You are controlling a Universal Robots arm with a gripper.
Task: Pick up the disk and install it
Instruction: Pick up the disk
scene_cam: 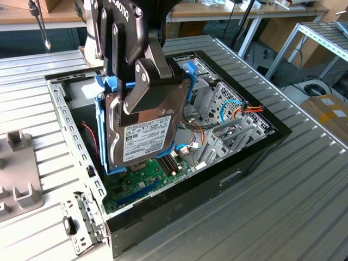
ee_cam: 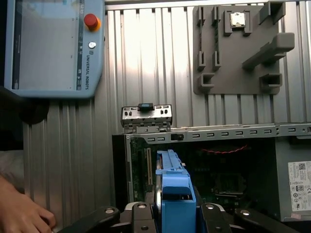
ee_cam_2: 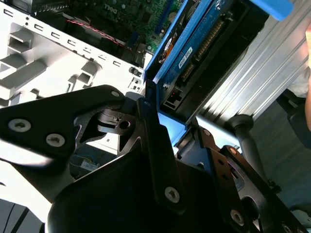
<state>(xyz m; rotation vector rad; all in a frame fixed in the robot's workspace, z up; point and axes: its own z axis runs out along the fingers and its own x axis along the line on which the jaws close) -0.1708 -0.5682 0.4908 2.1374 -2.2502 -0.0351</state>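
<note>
The disk [scene_cam: 144, 138], dark grey metal with a white label and a light-blue frame along its sides, hangs tilted on edge above the open computer case [scene_cam: 239, 163]. My gripper [scene_cam: 138, 95] is shut on the disk, one dark finger [scene_cam: 148, 87] pressed across its labelled face. In the second wrist view the disk [ee_cam_2: 197, 53] appears edge-on with its connectors showing, clamped in my gripper [ee_cam_2: 170, 109]. In the first wrist view the disk's blue frame [ee_cam: 172, 191] rises from my gripper [ee_cam: 174, 209] over the case's interior.
Inside the case lie a green motherboard [scene_cam: 142, 186], a metal drive cage [scene_cam: 217, 100] and coloured cables [scene_cam: 244, 109]. A grey fixture plate [scene_cam: 16, 179] and a small bracket [scene_cam: 81, 220] sit on the ribbed table. A teach pendant [ee_cam: 48, 43] and a person's hand [ee_cam: 19, 211] are nearby.
</note>
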